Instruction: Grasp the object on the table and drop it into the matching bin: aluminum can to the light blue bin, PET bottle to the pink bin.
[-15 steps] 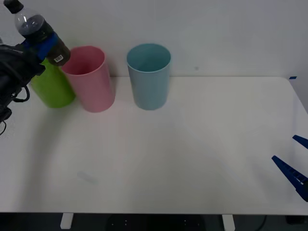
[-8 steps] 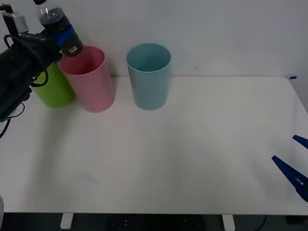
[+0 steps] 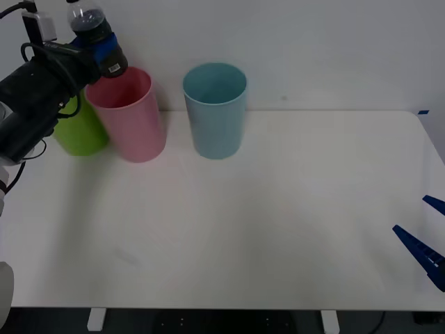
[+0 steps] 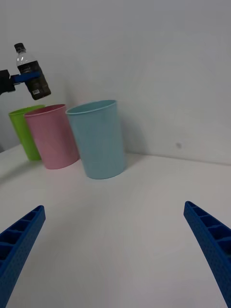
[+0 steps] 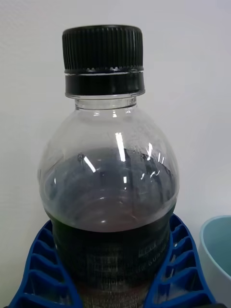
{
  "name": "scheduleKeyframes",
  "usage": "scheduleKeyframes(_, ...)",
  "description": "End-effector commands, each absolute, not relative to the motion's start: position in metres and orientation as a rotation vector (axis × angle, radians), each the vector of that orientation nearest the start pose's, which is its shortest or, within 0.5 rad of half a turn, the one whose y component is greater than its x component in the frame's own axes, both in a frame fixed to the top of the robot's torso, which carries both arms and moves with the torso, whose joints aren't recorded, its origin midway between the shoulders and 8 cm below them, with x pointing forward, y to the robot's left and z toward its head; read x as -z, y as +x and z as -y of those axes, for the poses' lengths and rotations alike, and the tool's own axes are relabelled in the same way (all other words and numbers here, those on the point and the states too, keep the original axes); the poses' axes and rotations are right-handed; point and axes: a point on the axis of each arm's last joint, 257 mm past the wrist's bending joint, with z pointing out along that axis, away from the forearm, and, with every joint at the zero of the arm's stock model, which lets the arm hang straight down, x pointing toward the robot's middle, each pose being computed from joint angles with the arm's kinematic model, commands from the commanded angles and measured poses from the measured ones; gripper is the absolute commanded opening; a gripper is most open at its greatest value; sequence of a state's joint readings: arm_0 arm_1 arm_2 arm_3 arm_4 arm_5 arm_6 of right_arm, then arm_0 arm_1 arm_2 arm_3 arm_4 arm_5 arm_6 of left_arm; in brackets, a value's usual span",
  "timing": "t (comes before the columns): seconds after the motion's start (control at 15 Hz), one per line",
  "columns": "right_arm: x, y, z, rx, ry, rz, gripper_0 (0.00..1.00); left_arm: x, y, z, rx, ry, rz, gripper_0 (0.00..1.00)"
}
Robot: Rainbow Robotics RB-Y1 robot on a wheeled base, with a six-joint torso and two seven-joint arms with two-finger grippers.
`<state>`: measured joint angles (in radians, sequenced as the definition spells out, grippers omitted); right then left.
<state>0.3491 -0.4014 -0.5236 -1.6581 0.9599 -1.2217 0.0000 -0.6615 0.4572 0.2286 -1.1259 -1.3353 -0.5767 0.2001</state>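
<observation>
The white table (image 3: 278, 209) is carrying the light blue bin (image 3: 215, 110), the pink bin (image 3: 130, 115) and a lime green bin (image 3: 78, 129). The left gripper (image 3: 104, 54) is clamping the PET bottle (image 3: 94, 31) in the air over the pink bin's rim. The right gripper (image 4: 115, 250) is hanging open near the table's right edge.

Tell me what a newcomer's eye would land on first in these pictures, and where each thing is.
First, the PET bottle, black cap up, clamped in the left gripper and held in the air above the rim of the pink bin. Next, the row of three bins at the table's far left: lime green bin, pink, then light blue bin. The right gripper waits open at the table's right edge.
</observation>
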Motion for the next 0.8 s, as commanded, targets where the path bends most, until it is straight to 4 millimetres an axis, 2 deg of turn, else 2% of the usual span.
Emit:
scheduleKeyframes(0.07,0.169,0.342,0.330,-0.567,-0.465,-1.441,1.00,-0.010,0.669,-0.270,0.353,0.291,-1.325,0.96)
scheduleKeyframes(0.13,0.169,0.342,0.330,-0.567,-0.465,-1.441,1.00,-0.011,0.669,-0.270,0.353,0.289,-1.324,1.00)
scheduleKeyframes(0.53,0.169,0.342,0.330,-0.567,-0.465,-1.441,1.00,-0.010,0.666,-0.269,0.384,0.278,-1.317,1.00)
scheduleKeyframes(0.8,0.169,0.342,0.330,-0.567,-0.465,-1.441,1.00,-0.007,0.643,-0.271,0.431,0.264,-1.283,1.00)
